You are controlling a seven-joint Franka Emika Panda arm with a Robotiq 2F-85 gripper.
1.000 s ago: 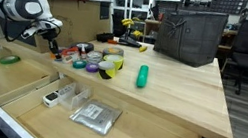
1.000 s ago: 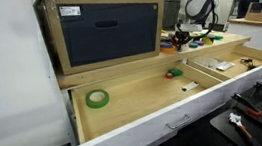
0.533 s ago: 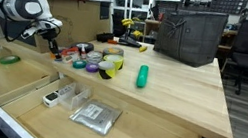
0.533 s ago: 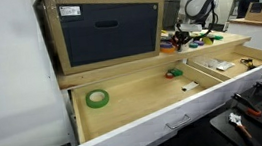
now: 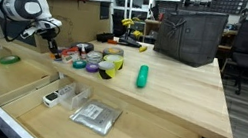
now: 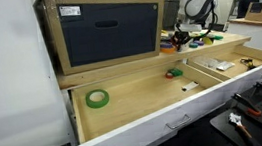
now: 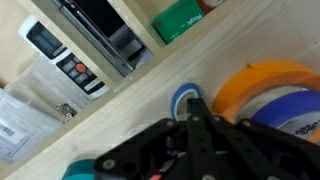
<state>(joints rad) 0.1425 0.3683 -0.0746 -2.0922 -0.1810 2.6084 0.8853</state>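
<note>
My gripper [image 7: 193,100] is shut, its two black fingers pressed together with nothing visible between them. The tips sit just over a small blue tape ring [image 7: 177,98] lying flat on the wooden tabletop [image 7: 120,120]; I cannot tell whether they touch it. To its right lies a bigger orange tape roll [image 7: 250,80] with a blue roll [image 7: 292,112] beside it. In both exterior views the gripper [image 5: 53,41] [image 6: 181,33] hangs low over a cluster of tape rolls [image 5: 97,61] near the table's edge.
Open drawers below hold a green tape roll [image 6: 97,98] [image 5: 9,59], remote-like devices [image 7: 75,70] and a plastic bag [image 5: 94,117]. On the tabletop lie a green cylinder [image 5: 143,76] and a dark basket [image 5: 191,35]. A dark-faced cardboard box [image 6: 106,31] stands on the bench.
</note>
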